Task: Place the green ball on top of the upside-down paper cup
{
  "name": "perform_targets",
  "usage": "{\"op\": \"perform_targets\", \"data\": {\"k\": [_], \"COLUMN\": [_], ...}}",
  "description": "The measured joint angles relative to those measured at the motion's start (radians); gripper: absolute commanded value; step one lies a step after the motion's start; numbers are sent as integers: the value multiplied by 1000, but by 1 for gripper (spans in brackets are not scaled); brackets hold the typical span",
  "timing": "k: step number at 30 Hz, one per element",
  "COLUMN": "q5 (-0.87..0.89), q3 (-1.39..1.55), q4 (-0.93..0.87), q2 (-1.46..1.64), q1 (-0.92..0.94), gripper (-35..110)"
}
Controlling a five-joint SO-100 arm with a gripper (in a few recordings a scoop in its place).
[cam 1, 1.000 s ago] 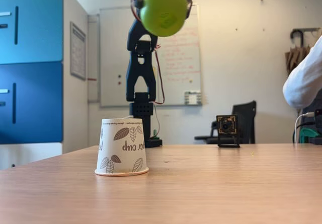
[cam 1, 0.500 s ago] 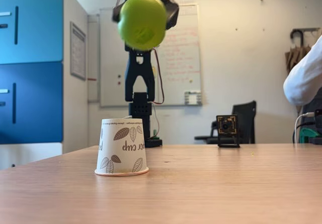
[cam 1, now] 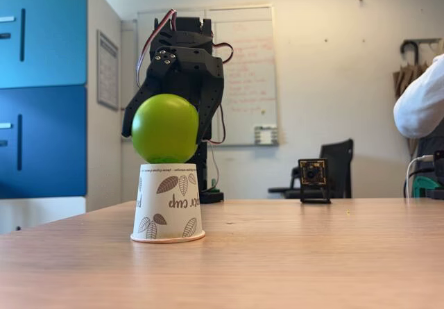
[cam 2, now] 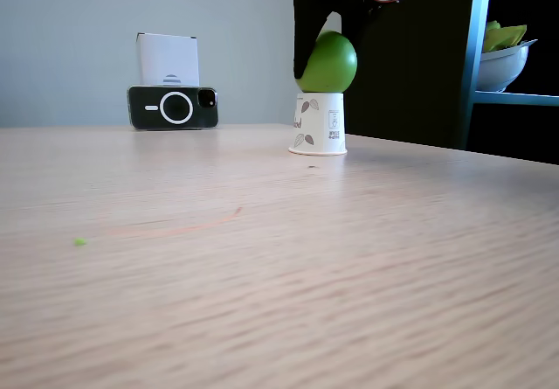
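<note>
The green ball [cam 1: 165,128] rests on the flat top of the upside-down paper cup [cam 1: 167,202], which stands rim-down on the wooden table [cam 1: 298,253]. My black gripper [cam 1: 166,134] reaches down from above. One finger flanks the ball on its left and one on its right, and both appear to press on it. In the other fixed view the ball [cam 2: 327,62] sits on the cup [cam 2: 318,123], with the dark arm [cam 2: 316,0] above and behind it.
A small camera on a stand [cam 1: 313,180] sits farther back on the table. A blue cabinet [cam 1: 41,94] stands at the left and a person's white sleeve [cam 1: 420,107] shows at the right edge. A phone [cam 2: 173,107] leans on a white box. A bowl [cam 2: 503,64] rests on a shelf.
My gripper has come down and to the left with the ball, from high above the table to the cup's top, where the ball now touches.
</note>
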State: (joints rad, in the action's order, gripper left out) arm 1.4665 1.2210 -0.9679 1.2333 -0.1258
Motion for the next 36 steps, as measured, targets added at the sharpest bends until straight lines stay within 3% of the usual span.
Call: {"op": "perform_targets", "data": {"k": [19, 36], "q5": [0, -3], "q3": [6, 6], "q4": [0, 0], "q2": [-3, -3], "q1": [-5, -2], "gripper": [36, 53]}}
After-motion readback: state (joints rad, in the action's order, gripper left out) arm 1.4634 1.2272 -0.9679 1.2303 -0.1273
